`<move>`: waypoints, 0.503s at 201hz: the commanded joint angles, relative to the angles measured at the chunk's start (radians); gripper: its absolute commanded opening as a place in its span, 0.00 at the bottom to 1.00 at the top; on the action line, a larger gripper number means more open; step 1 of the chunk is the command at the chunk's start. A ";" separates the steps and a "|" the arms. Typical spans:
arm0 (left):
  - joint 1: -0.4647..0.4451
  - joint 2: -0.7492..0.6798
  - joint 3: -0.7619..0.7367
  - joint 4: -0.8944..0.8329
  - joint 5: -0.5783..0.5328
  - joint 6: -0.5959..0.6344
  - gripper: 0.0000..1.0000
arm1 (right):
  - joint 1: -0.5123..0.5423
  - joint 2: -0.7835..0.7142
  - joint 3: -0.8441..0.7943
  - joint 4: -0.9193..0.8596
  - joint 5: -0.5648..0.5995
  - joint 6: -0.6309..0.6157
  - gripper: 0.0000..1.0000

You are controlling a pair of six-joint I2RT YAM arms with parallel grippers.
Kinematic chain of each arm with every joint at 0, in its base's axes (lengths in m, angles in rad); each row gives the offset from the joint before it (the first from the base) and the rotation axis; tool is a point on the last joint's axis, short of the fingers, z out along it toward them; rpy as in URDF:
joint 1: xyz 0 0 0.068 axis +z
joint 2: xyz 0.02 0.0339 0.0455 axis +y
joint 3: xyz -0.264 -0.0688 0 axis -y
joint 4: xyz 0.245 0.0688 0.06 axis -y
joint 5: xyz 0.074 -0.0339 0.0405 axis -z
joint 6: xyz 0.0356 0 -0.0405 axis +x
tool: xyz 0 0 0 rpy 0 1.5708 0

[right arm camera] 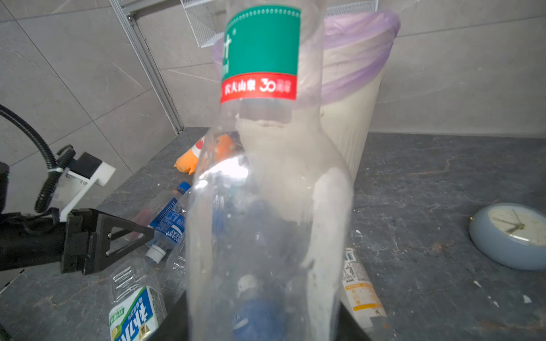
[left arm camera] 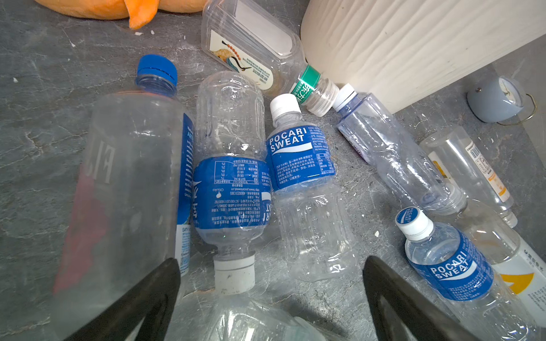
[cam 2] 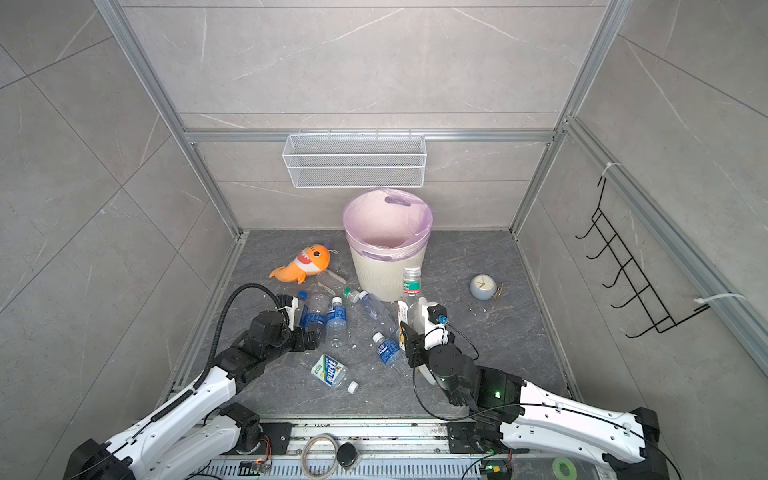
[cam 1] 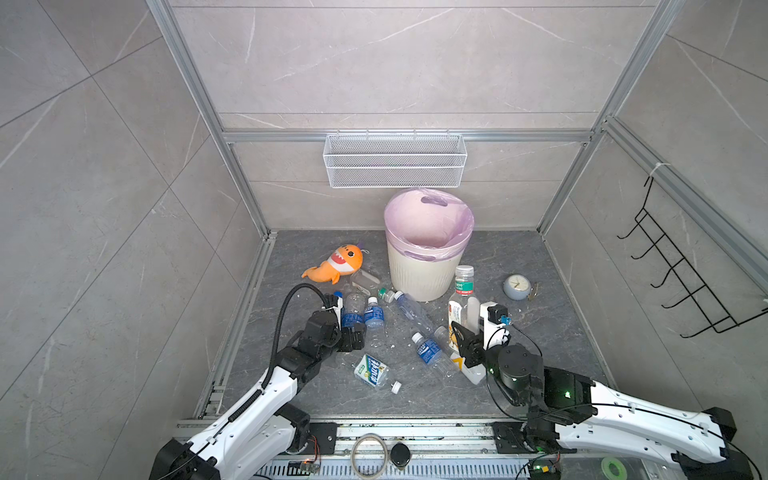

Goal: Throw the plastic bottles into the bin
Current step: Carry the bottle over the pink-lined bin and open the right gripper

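Several plastic bottles lie on the dark floor in front of the bin, which is cream, ribbed and lined with a lilac bag. My right gripper is shut on a clear bottle with a green and red label; in a top view this bottle stands just right of the bin. My left gripper is open and low over a cluster: a blue-capped bottle and two Pocari Sweat bottles. A green-white labelled bottle lies nearer the front.
An orange shark plush lies left of the bin and a grey clock to its right. A white cap is on the green-white labelled bottle. A wire basket hangs on the back wall and a black hook rack on the right wall.
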 commanded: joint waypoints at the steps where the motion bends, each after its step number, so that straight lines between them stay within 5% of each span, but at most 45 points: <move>1: -0.006 0.010 0.043 0.031 0.022 0.019 0.99 | 0.006 0.051 0.145 -0.033 0.065 -0.084 0.48; 32: -0.006 0.011 0.042 0.035 0.027 0.023 0.99 | -0.039 0.224 0.393 -0.081 0.093 -0.170 0.47; 74: -0.008 0.009 0.032 0.044 0.036 0.025 0.99 | -0.323 0.559 0.815 -0.137 -0.203 -0.180 0.50; 80: -0.008 0.010 0.031 0.045 0.038 0.023 0.98 | -0.367 0.623 0.893 -0.146 -0.243 -0.178 0.55; 101: -0.007 0.011 0.031 0.046 0.044 0.020 0.98 | -0.470 0.872 1.209 -0.238 -0.300 -0.165 0.99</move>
